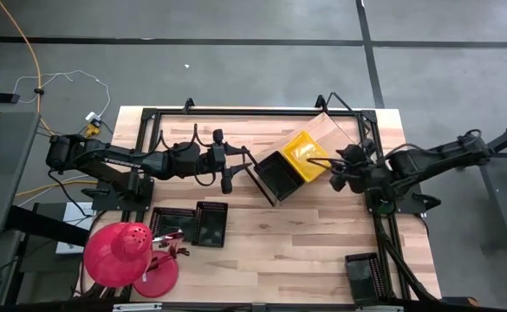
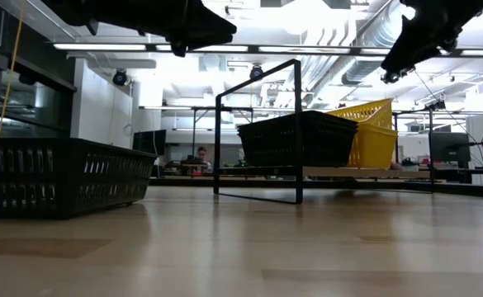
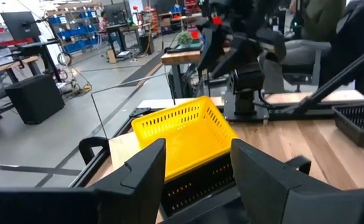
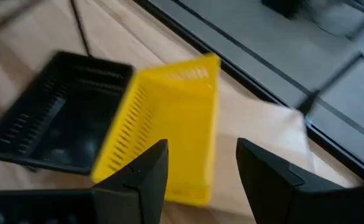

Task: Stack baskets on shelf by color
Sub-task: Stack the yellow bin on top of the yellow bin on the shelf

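Yellow basket (image 1: 305, 156) and black basket (image 1: 276, 176) are sitting side by side, touching, on the slanted wooden shelf (image 1: 338, 129) at the back of the worktop (image 1: 305, 260). Left pincer (image 1: 240, 162) is hovering just beside the black one, its fingers standing apart and holding nothing. Right pincer (image 1: 335, 173) is hanging near the yellow one, likewise spread and empty. Two more black baskets (image 1: 190, 225) are lying at the front left, another (image 1: 363, 277) at the front right.

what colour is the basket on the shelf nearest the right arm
Bright yellow basket, clearest in the right wrist view.
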`<act>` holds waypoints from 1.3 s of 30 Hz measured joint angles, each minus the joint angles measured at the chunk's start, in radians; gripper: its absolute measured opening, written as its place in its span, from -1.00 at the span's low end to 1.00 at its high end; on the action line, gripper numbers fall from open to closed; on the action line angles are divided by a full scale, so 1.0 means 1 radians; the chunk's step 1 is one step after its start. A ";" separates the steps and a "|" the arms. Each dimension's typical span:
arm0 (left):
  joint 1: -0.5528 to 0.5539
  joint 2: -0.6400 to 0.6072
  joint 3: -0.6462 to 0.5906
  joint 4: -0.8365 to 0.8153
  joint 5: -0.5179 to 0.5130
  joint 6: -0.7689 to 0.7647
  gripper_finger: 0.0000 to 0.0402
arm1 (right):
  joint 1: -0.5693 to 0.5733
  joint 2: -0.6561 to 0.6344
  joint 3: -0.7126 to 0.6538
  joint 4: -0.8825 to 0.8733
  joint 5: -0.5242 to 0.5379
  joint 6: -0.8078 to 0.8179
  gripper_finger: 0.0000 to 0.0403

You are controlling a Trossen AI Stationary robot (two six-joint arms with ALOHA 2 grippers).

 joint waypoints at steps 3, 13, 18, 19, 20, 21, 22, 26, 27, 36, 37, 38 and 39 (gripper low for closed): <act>0.000 0.000 0.000 0.020 -0.004 -0.030 -0.16 | -0.009 -0.074 -0.068 0.156 -0.015 -0.120 -0.12; 0.001 0.000 0.000 0.023 -0.014 -0.029 -0.16 | -0.051 -0.179 -0.131 0.312 -0.074 -0.266 -0.12; 0.001 0.000 0.000 0.022 -0.016 -0.012 -0.16 | -0.056 -0.185 -0.131 0.313 -0.058 -0.277 -0.12; 0.001 0.000 0.000 0.023 -0.016 -0.006 -0.16 | -0.056 -0.185 -0.131 0.314 -0.059 -0.287 -0.12; 0.001 0.000 0.000 0.022 -0.016 -0.003 -0.16 | -0.056 -0.185 -0.131 0.314 -0.060 -0.297 -0.12; 0.001 0.000 0.000 0.022 -0.016 -0.003 -0.16 | -0.056 -0.185 -0.131 0.316 -0.059 -0.302 -0.12; 0.001 0.000 0.000 0.022 -0.016 -0.002 -0.16 | -0.056 -0.184 -0.131 0.319 -0.055 -0.311 -0.12; 0.001 -0.008 0.000 0.014 -0.021 0.043 -0.16 | -0.056 -0.184 -0.131 0.323 0.055 -0.360 -0.12; 0.001 -0.014 0.000 0.015 -0.029 0.055 -0.16 | -0.056 -0.184 -0.131 0.322 0.100 -0.377 -0.12; 0.038 -0.115 0.001 -0.047 -0.040 0.073 -0.16 | -0.077 -0.184 -0.131 0.324 0.183 -0.368 -0.12; 0.046 -0.128 0.001 -0.067 -0.031 0.068 -0.16 | -0.087 -0.184 -0.131 0.326 0.156 -0.370 -0.12; 0.055 -0.140 0.001 -0.087 -0.017 0.057 -0.16 | -0.100 -0.184 -0.131 0.331 0.126 -0.370 -0.12; 0.066 -0.151 0.001 -0.107 0.002 0.043 -0.16 | -0.117 -0.184 -0.131 0.336 0.089 -0.370 -0.12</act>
